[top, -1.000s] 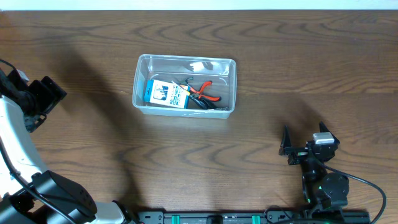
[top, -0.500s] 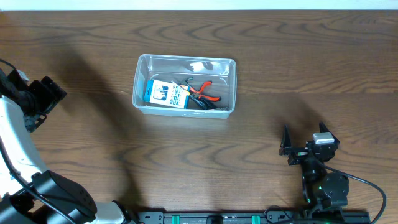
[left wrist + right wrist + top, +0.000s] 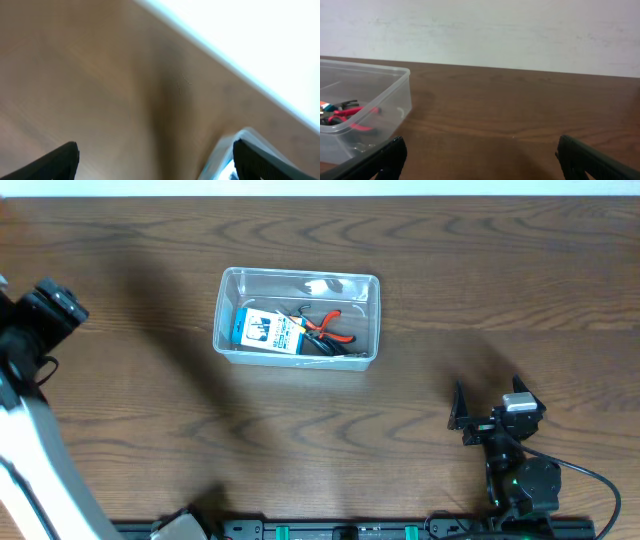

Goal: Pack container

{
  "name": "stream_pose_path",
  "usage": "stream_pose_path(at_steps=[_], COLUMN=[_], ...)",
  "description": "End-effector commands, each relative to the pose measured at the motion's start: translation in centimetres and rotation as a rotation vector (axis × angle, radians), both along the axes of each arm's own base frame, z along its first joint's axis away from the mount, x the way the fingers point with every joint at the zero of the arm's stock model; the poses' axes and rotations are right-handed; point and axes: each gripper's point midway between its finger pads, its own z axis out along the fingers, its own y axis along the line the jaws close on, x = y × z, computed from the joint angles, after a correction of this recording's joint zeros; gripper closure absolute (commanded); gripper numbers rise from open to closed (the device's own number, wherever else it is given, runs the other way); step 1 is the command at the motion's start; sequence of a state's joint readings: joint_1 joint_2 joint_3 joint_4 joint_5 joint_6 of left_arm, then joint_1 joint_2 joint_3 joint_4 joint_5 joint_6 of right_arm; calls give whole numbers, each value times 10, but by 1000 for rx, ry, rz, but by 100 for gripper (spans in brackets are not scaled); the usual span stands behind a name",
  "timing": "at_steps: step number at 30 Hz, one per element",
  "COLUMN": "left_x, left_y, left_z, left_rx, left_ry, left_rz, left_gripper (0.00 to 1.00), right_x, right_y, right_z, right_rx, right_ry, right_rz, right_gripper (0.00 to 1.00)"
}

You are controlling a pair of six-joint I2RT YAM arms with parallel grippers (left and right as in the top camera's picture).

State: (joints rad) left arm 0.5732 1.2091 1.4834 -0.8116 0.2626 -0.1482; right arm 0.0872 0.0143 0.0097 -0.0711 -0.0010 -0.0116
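The container (image 3: 228, 340) is a clear plastic bin in the middle of the table. Inside it lie a small blue-and-white box (image 3: 267, 330), red-handled pliers (image 3: 328, 326) and other small tools. My left gripper (image 3: 52, 305) is raised at the far left edge, well away from the bin. In the blurred left wrist view its fingers (image 3: 155, 162) are spread wide and empty, with a corner of the container (image 3: 227, 150) at the lower right. My right gripper (image 3: 488, 405) rests low at the front right, open and empty (image 3: 480, 157). The container (image 3: 395, 107) is at the left of its view.
The brown wood table (image 3: 480, 270) stretches around the bin. A pale wall (image 3: 520, 30) stands beyond the table's far edge. The arm bases (image 3: 520, 490) sit along the front edge.
My left arm has swung up and to the left, away from the bin, and its wrist view is motion-blurred. The right arm and the bin's contents have not moved.
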Motion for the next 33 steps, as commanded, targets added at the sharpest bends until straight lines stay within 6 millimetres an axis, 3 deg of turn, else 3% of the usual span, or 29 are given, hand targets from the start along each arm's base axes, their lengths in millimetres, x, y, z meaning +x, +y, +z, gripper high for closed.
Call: stream_pose_path(at_steps=[1, 3, 6, 9, 13, 19, 28, 33], left_x=[-18, -30, -48, -64, -76, -86, -86, -90], left_y=[-31, -52, -76, -94, -110, -123, -125, -128], left_z=[62, 93, 116, 128, 128, 90, -17, -60], left_rx=[130, 189, 239, 264, 266, 242, 196, 201], left_ry=[-180, -281, -360, -407, -437, -404, -274, -303], left_rz=[-59, -94, -125, -148, -191, -239, -256, -267], left_gripper=[10, 9, 9, 9, 9, 10, 10, 10], right_x=[0, 0, 0, 0, 0, 0, 0, 0], right_y=[-4, -4, -4, -4, -4, -4, -4, -4], right_z=[-1, -1, -1, -1, -1, -1, -1, -1], right_rx=[-12, -12, -12, -12, -12, -12, -12, -12], right_ry=[-4, -4, -4, -4, -4, -4, -4, -4], right_rz=[-13, -13, -13, -13, -13, -13, -13, -13], right_gripper=[1, 1, 1, 1, 1, 1, 1, 1])
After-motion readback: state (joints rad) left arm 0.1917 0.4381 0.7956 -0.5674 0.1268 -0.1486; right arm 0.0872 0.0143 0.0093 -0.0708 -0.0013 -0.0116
